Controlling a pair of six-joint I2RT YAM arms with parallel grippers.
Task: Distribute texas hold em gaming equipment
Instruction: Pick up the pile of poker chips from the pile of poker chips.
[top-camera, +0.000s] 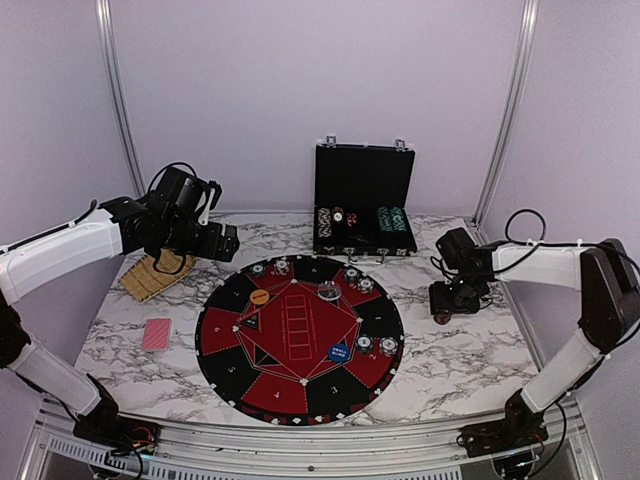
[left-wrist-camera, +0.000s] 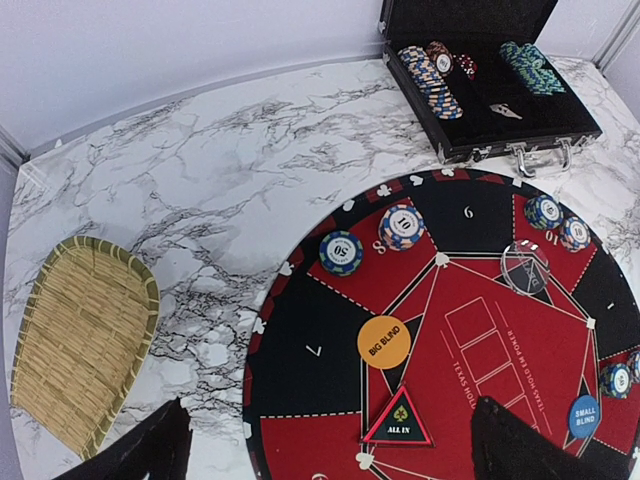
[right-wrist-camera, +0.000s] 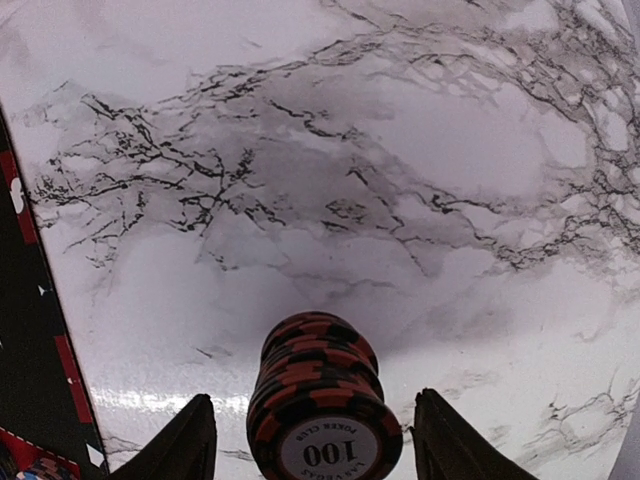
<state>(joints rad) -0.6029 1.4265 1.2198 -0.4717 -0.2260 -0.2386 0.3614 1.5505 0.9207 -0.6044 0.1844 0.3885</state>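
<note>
The stack of dark red chips (right-wrist-camera: 322, 410), "100" on its top face, sits between the fingers of the right gripper (right-wrist-camera: 315, 400), over the marble table (right-wrist-camera: 400, 150) just right of the round mat (left-wrist-camera: 300, 340). Those jaws are partly spread with a sliver of gap on each side, and I can't see them pinching it. The left gripper (left-wrist-camera: 330, 420) hangs wide open and empty beside the mat's far-left edge. The stack's foot is hidden behind its own top, so I can't tell whether it rests on the marble.
</note>
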